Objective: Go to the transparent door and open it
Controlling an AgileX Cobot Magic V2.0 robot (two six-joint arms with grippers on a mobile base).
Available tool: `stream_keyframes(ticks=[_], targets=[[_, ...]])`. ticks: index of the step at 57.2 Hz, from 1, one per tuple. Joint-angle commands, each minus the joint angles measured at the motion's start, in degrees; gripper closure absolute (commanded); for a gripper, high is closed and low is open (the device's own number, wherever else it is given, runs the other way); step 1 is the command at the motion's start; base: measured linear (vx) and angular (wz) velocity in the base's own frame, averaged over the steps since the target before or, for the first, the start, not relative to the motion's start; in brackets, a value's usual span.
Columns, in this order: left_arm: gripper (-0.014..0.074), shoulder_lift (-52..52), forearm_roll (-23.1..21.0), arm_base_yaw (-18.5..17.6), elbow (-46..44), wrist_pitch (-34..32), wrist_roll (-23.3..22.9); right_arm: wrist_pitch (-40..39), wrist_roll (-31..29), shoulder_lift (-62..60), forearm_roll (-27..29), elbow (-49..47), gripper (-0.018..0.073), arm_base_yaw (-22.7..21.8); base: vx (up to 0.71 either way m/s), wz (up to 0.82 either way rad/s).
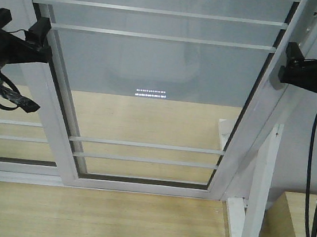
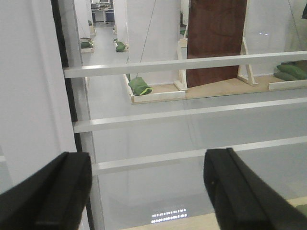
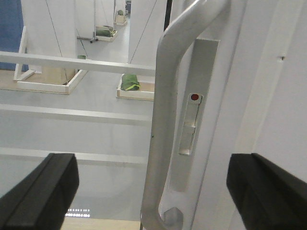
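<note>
The transparent door (image 1: 153, 66) fills the middle of the front view: clear glass in a white frame, crossed by thin white bars. My left gripper (image 1: 21, 23) hangs at its left stile. In the left wrist view it (image 2: 146, 163) is open, its black fingers (image 2: 53, 191) spread before the glass and bars (image 2: 192, 112). My right gripper (image 1: 295, 63) is at the right stile. In the right wrist view it (image 3: 153, 165) is open, with the curved grey pull handle (image 3: 163, 110) standing between its fingers (image 3: 268, 191), not touched. A lock slider with a red dot (image 3: 194, 97) sits beside the handle.
A white slanted brace (image 1: 260, 183) stands right of the door on the wooden floor (image 1: 106, 216). A second glass panel (image 1: 6, 134) lies to the left. A wooden box (image 1: 301, 228) is at the lower right. Black cables (image 1: 314, 172) hang from both arms.
</note>
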Motion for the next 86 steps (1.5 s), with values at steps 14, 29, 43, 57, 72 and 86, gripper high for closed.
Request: stream_keyframes(ticks=[14,29,43,57,72,86], targets=[[0.0008,-1.4,-0.4,-0.3,-1.9,-4.7,0.0,-16.7,0.1,9.3,4.1,-4.7,-0.0017,-0.3,0.0,0.0],[0.0008,-1.4,-0.4,-0.3,-1.9,-4.5,0.0,-16.1,0.1,18.2,4.3,-14.8,-0.0003,-0.3,0.0,0.0],[0.0008,-1.4,-0.4,-0.3,-1.9,-4.4,0.0,-13.3,-0.1,24.4,4.4,-23.5,-0.0003,-0.3,0.0,0.0],[0.0008,-1.4,-0.4,-0.3,-1.9,-4.3,0.0,-12.6,-0.7,27.3,4.4,-27.9,-0.0003,-0.4,0.0,0.0],[0.0008,-1.4,-0.4,-0.3,-1.9,-4.3,0.0,-10.3,0.0,27.6,4.1,-28.8,0.0015,-3.0,0.0,0.0],[0.0009,-1.4,-0.4,-0.3,-1.9,-4.3,0.0,-9.1,0.6,27.6,0.9,-28.8,0.0277,-3.6,0.0,0.0]])
